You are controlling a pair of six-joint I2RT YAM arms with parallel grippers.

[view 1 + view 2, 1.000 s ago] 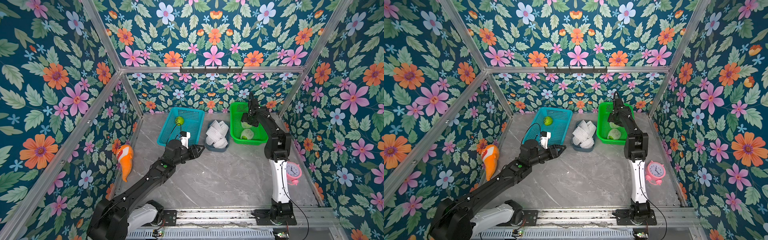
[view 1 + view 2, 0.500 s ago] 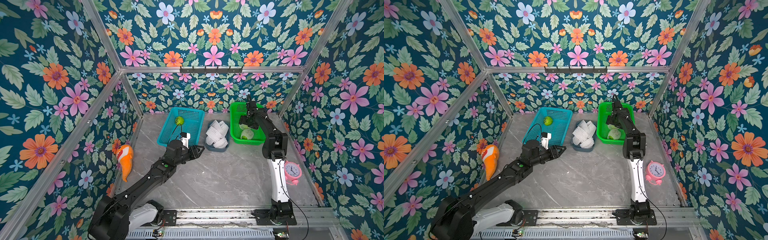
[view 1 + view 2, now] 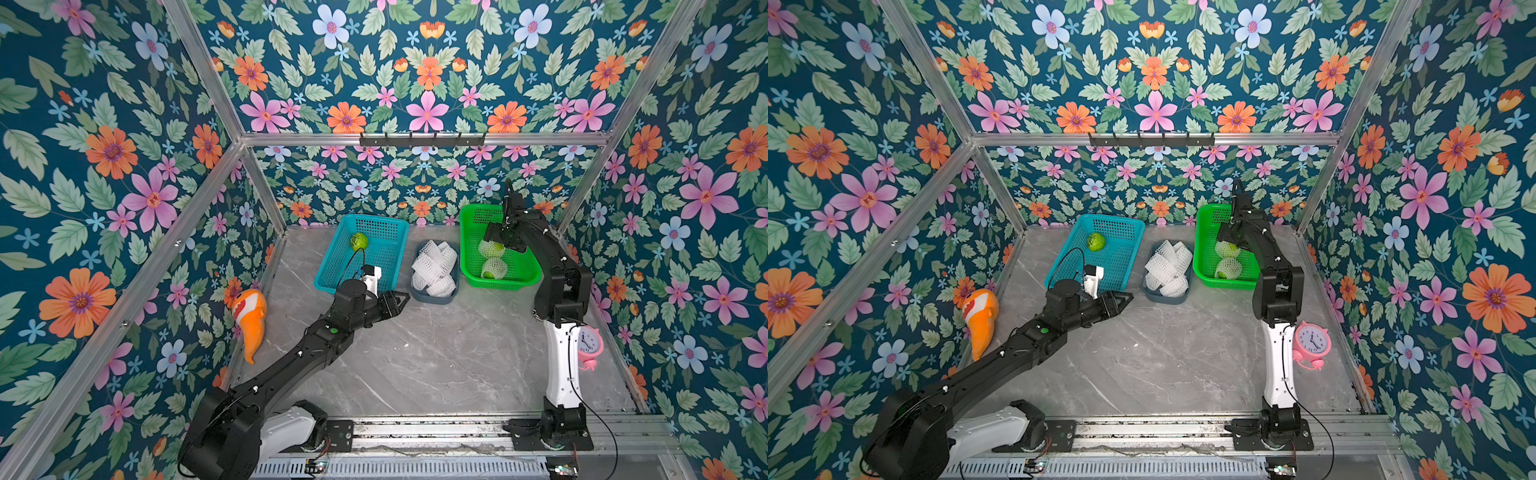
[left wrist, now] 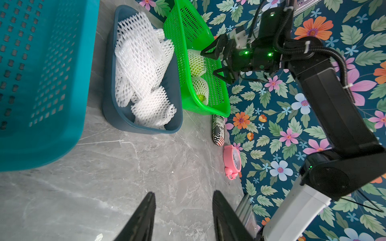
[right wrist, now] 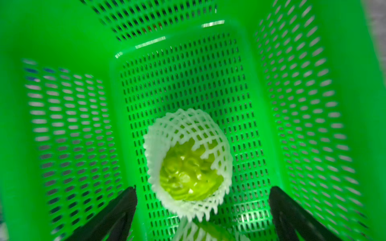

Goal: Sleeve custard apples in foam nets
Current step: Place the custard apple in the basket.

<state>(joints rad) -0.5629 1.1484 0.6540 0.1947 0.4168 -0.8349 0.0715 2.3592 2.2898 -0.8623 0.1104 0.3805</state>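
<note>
Your right tool (image 4: 215,62) is hanging wide open and empty over the green basket (image 3: 498,284), where two netted custard apples (image 3: 493,268) are lying side by side. Your left tool (image 3: 401,297) is hovering part-open and empty over the worktop (image 3: 436,357) beside the teal basket (image 3: 332,266), which is holding one bare custard apple (image 3: 359,241). Spare foam nets (image 3: 434,266) are sitting in the grey tray (image 3: 436,300) between the baskets.

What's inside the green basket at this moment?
Two custard apples, each sleeved in a white foam net. The open right gripper hovers over the farther one, partly hiding it in both top views.
</note>
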